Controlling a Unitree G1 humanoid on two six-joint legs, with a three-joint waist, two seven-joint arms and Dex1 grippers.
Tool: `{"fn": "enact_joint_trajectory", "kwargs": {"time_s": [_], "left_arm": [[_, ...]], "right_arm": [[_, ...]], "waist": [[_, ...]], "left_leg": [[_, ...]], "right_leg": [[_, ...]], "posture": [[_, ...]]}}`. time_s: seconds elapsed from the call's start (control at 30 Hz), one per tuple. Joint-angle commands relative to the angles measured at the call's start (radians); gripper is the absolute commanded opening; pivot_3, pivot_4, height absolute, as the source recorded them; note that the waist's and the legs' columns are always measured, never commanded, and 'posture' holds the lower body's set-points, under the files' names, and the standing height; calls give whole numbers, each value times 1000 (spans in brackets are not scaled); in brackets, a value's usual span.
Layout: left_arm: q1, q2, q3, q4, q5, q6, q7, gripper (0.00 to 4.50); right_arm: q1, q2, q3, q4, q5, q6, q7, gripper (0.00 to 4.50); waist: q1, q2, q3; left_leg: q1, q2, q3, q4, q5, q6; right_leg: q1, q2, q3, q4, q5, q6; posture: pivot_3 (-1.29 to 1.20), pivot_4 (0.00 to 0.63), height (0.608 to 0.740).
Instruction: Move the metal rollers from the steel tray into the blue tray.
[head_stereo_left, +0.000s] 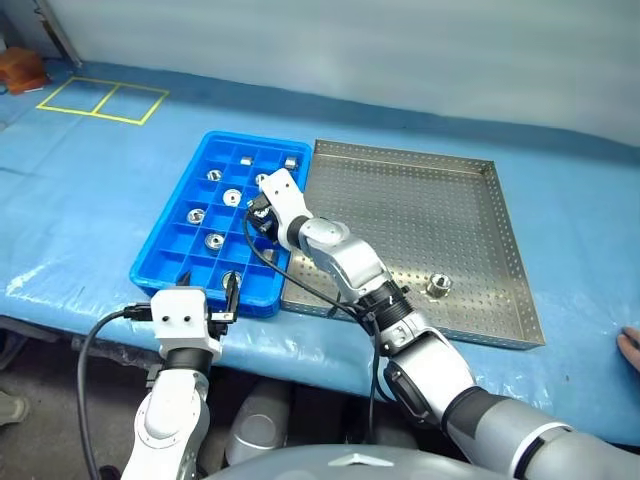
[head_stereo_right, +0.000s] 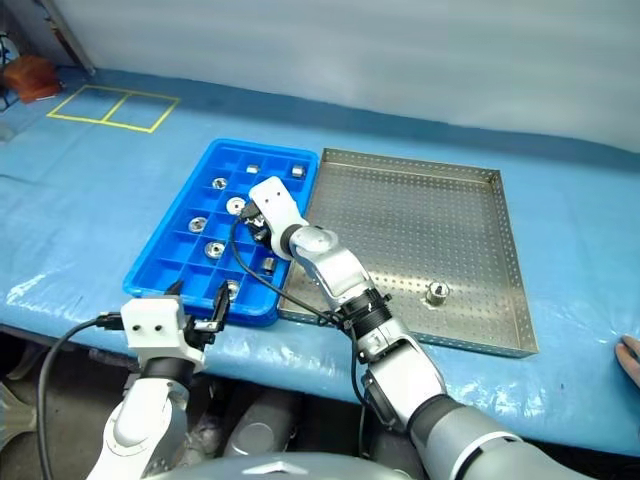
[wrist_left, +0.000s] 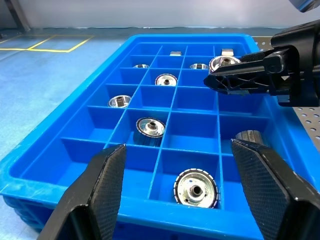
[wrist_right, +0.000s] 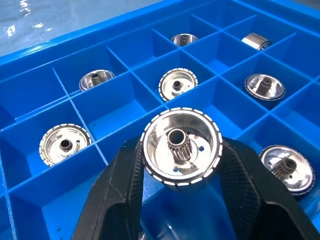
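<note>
**Operator:** Currently I have one of the metal rollers (wrist_right: 181, 146) clamped between the jaws of the right gripper (head_stereo_left: 262, 214), hub hole facing the wrist camera, its axis lying roughly along the fingers. It hangs over the blue tray (head_stereo_left: 162, 250), above the compartments on the side nearest the steel tray (head_stereo_left: 512, 255).

**Supervisor:** Which cell is directly beneath it?

**Operator:** I cannot tell exactly. Several cells around it already hold rollers; the one just under the jaws looks empty, in my judgement. The next move turns on this: the drop must go straight down into a free cell, not onto a divider wall.

**Supervisor:** Left side?

**Operator:** The left gripper (head_stereo_left: 209, 297) sits at the tray's near edge, jaws spread, grasping nothing. One last roller (head_stereo_left: 438, 286) stands in the steel tray, closer to the right arm. Both trays rest on the blue worktop (head_stereo_left: 80, 180).
</note>
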Motion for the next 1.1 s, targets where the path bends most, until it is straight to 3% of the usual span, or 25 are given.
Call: {"fn": "enact_joint_trajectory", "kwargs": {"time_s": [0.03, 0.43, 0.47, 0.67, 0.73, 0.83, 0.97, 1.1], "left_arm": [[-4, 4, -8, -46, -4, -27, -16, 3647], [-25, 7, -21, -29, -1, -25, -31, 3647], [-26, 7, -21, -29, -1, -24, -32, 3647], [-31, 10, -20, -30, -4, -16, -38, 3647], [-36, 12, -18, -29, -7, -14, -44, 3647], [-75, 20, -13, -20, -15, 2, -63, 3647], [-202, 41, 9, -2, -57, 65, -113, 3647], [-351, 93, 30, 48, -122, 147, -198, 3647]], "right_arm": [[-36, 61, -7, -2, 1, -29, 9, 1819], [-70, 75, -24, 146, -7, -85, -3, 1819], [-67, 76, -20, 145, -6, -84, 4, 2548], [-45, 78, -14, 108, 2, -72, 24, 4482], [-41, 75, -21, 87, 0, -70, 8, 4482], [-14, 52, -52, -32, 32, -35, 0, 4482], [93, -28, -102, -361, 75, 80, -10, 4482], [205, -96, -179, -645, 74, 220, -78, 4482]], "waist": [[7, 0, 0], [13, 1, -1], [13, 1, -1], [10, 1, -2], [9, 1, -1], [4, 1, -1], [-11, 2, -1], [-63, 2, -1]], "left_leg": [[0, 0, 0, 0, 0, 0], [3, 0, 1, 0, 0, 0], [3, 0, 1, 0, 0, 0], [3, 0, 1, 0, 0, 0], [3, 0, 1, 0, 0, 0], [1, 1, 1, 0, 0, 0], [-1, 0, 0, 1, 0, 0], [-1, -2, -1, 3, 0, 0]], "right_leg": [[0, 0, 0, 0, 0, 0], [2, 0, 0, 0, -1, -1], [2, 0, 0, 0, -1, -2], [2, 0, 0, 0, -2, -4], [2, 0, 0, 0, -2, -3], [1, 0, 0, 0, -2, -3], [0, 0, -1, -1, -1, -1], [2, -1, -1, -1, 0, 0]], "posture": [[492, 150, 740], [477, 150, 740], [476, 150, 740], [457, 150, 740], [435, 150, 740], [403, 150, 740], [283, 150, 740], [143, 150, 740]]}}
